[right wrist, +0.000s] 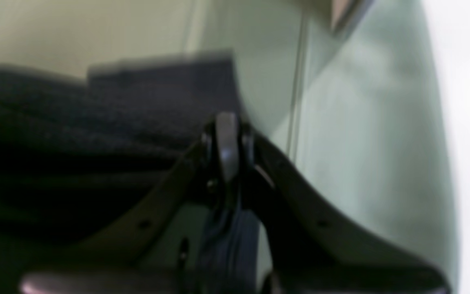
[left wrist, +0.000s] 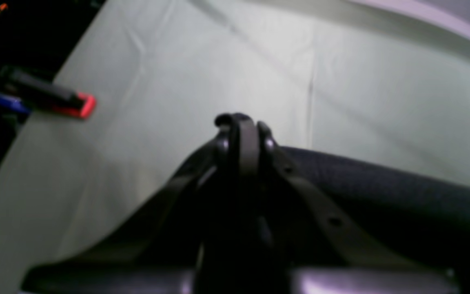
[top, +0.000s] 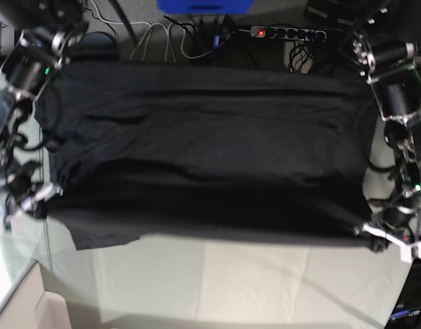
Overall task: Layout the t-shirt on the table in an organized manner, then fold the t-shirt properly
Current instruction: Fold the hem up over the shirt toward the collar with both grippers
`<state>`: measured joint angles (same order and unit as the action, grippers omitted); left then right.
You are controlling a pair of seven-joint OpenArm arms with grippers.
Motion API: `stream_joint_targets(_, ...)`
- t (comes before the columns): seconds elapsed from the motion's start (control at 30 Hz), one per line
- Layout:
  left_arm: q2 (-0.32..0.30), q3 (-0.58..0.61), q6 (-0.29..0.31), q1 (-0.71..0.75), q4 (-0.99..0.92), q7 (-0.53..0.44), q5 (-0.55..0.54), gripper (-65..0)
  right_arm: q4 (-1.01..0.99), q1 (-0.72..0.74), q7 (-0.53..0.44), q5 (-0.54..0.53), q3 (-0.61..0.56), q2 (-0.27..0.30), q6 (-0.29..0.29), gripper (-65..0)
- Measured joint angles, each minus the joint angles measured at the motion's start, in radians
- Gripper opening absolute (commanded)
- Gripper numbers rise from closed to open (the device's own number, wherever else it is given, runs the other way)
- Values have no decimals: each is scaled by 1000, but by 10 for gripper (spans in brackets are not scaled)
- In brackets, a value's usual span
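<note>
The t-shirt (top: 210,151), charcoal-black with no print showing, hangs stretched wide between my two grippers, its lower edge over the table (top: 231,281). In the base view my left gripper (top: 367,236) pinches the shirt's lower right corner and my right gripper (top: 49,195) pinches the lower left one. The left wrist view shows the left gripper (left wrist: 241,122) shut, with dark t-shirt (left wrist: 382,188) fabric running off to the right above the table (left wrist: 218,61). In the blurred right wrist view the right gripper (right wrist: 227,126) is shut too, the t-shirt (right wrist: 96,114) spreading left of it over the table (right wrist: 361,122).
A red clamp (left wrist: 78,106) grips the table's edge to the left in the left wrist view. Behind the table lie a power strip (top: 286,32) and cables. A pale box (top: 32,308) sits at the near left corner.
</note>
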<state>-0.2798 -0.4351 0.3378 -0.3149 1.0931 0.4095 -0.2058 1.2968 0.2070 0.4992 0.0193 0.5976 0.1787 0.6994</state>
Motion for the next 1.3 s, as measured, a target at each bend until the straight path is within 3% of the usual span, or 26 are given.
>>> stream_joint_targets(0.33, -2, -3, -3, 168, 111, -1, 2, -650, 166, -185, -3, 1, 1, -41, 3, -650)
stream_joint_targets(0.6, 35, -158, 7, 286, 193, 9, -1, -650, 182, -298, -11, -8, -4, -44, 4, -650)
stream_joint_targets(0.83, 34, -166, 8, 373, 212, 6, -3, -650, 182, -365, -14, -10, -4, -46, 3, -650)
stream_joint_targets(1.07, 47, -169, 5, 445, 212, 3, -38, -650, 182, -469, -183, -7, -5, -66, 3, -650)
stream_joint_targets(1.3, 45, -169, 5, 491, 212, 0, -109, -650, 177, -498, -206, -5, -5, -65, 3, -650)
